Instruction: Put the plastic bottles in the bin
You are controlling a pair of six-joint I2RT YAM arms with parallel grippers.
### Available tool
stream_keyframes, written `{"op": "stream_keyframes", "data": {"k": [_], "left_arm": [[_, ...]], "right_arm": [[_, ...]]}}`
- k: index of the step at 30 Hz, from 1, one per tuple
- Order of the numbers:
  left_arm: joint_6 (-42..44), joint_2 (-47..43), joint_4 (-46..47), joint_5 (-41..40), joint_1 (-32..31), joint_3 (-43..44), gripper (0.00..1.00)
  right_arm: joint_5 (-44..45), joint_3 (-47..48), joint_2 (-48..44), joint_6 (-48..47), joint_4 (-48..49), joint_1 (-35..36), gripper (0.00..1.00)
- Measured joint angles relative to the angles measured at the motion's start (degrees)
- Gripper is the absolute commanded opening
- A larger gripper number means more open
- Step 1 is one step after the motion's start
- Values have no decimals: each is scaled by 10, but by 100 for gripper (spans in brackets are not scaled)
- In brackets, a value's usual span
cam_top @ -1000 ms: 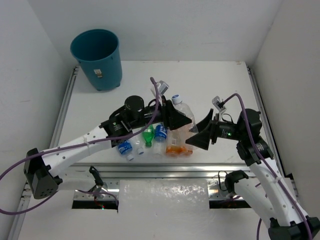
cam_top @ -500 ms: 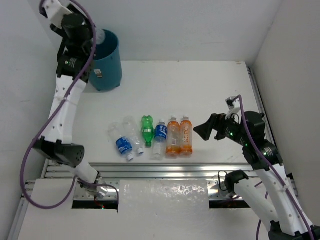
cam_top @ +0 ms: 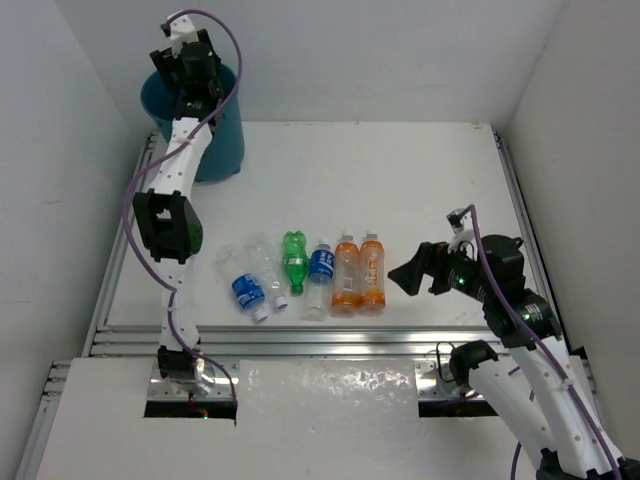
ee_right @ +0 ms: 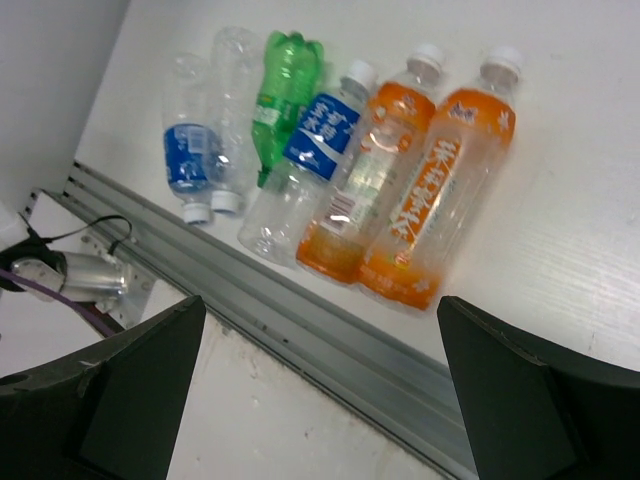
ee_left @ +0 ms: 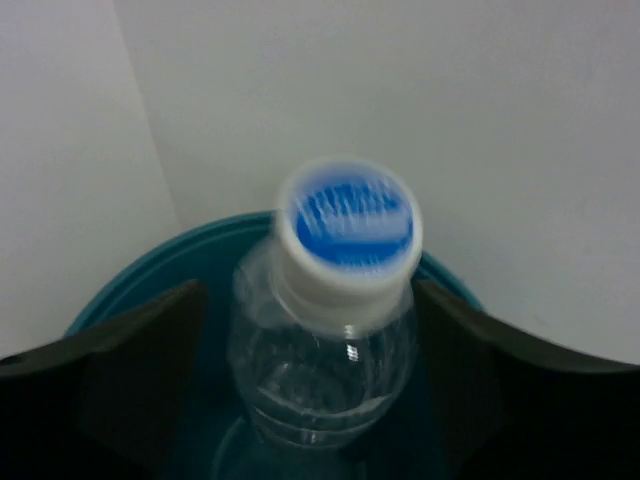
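Observation:
My left gripper (cam_top: 190,70) is raised over the teal bin (cam_top: 222,145), and its jaws stand open. In the left wrist view a clear bottle (ee_left: 330,350) with a blue-and-white cap hangs blurred between the spread fingers (ee_left: 130,370), above the bin's mouth (ee_left: 170,265). Several plastic bottles lie in a row near the table's front edge: two orange (cam_top: 372,270), one green (cam_top: 295,260), clear ones with blue labels (cam_top: 320,268) and one plain clear one (cam_top: 262,255). My right gripper (cam_top: 410,270) hovers open just right of the row, with nothing between its fingers (ee_right: 110,390).
A grey metal rail (ee_right: 330,340) runs along the table's front edge just below the bottles. White walls close in the table on the left, back and right. The bin stands in the far left corner.
The left arm has swung from the bottle row up to the bin carrying the clear bottle, and its jaws have now opened. The right gripper has drawn back to the right.

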Motion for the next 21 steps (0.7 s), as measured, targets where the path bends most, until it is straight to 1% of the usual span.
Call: {"op": "stream_keyframes", "data": {"k": [1,2,6,9,10,11,12,15,17,18,20,21], "left_arm": [[2,7,-5,4,0,3,98],[5,10,-10,7,0,3,100],[-1,-5,-18,31,0,21,100],[-21,-64,-48,47,-8,19,100],[-30,-99,-59,51,-13,1,100],[-39,-137,-69,51,-20,-22,100],[-53,-188,-76,51,-32,-60,100],[-120,-352,-114,63,-87,-174,100],[-174,-464,-133,101,-122,-264,100],[-196,-512,-134,120,-129,-310,100],[-239,-591,-152,150,-130,-402,100],[-259,-632,-159,165,-130,-448,100]], "right_arm": [[2,-8,1,0,-4,0,99],[3,-15,5,0,-6,0,99],[3,-37,41,5,4,0,99],[9,-48,114,23,30,0,99],[19,-48,149,31,42,2,98],[28,-44,189,37,49,5,97],[40,-35,231,43,52,7,94],[98,11,356,59,55,33,93],[136,44,408,66,58,58,90],[150,56,423,68,59,68,89],[174,73,449,73,63,89,88],[184,76,460,75,67,97,85]]}}
